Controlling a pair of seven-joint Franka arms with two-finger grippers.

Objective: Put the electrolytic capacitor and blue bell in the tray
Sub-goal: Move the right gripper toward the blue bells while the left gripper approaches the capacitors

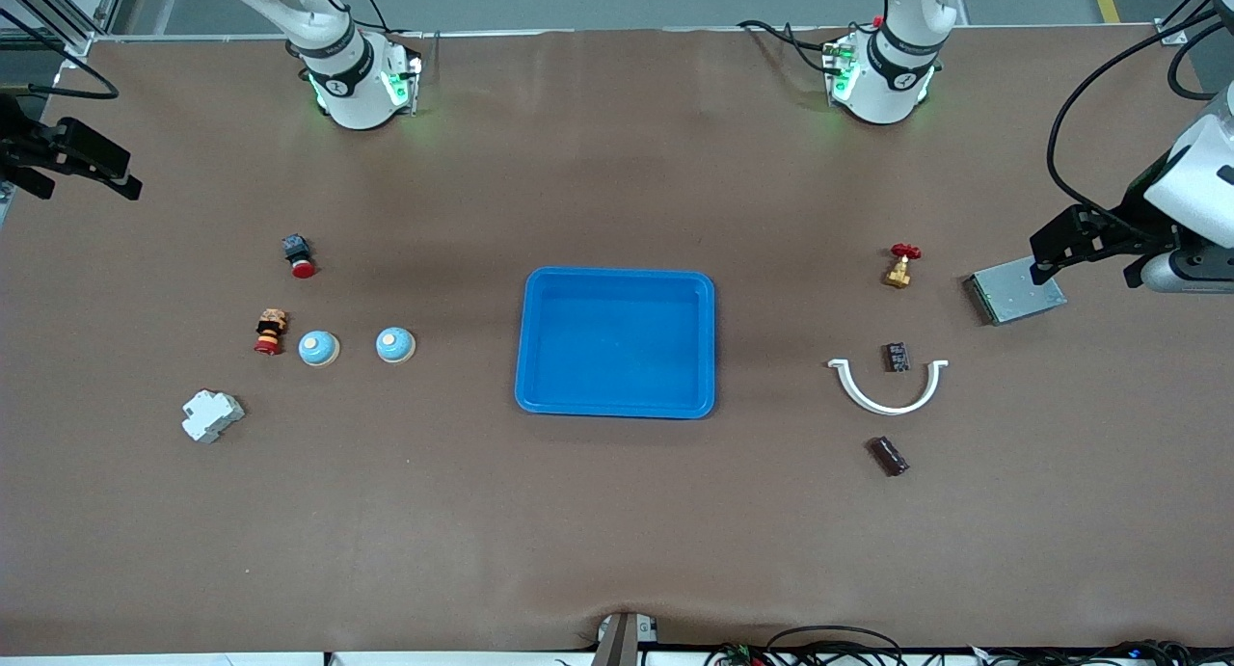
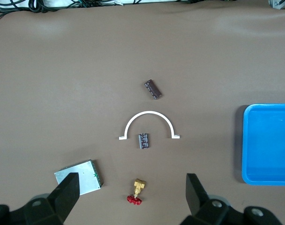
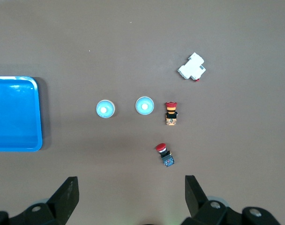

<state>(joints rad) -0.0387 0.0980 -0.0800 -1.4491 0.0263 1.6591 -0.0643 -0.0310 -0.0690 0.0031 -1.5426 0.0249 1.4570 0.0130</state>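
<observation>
Brown table (image 1: 617, 531): shallow bright-blue plastic tray (image 1: 617, 406) empty at centre, two blue dome bells (image 1: 395, 344) at its 9 o'clock nearest right gripper (image 3: 131, 197), dark capacitor (image 1: 889, 455) near left gripper (image 2: 133, 199); both fingers spread.

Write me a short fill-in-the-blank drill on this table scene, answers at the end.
1. The shallow bright-blue plastic tray holds ____ objects.
2. The number of round light-blue bells beside each other is ____.
3. The white curved plastic bracket has the shape of a ____.
4. The brass valve has a handle coloured ____.

Missing words: no; two; half-ring; red.
</observation>
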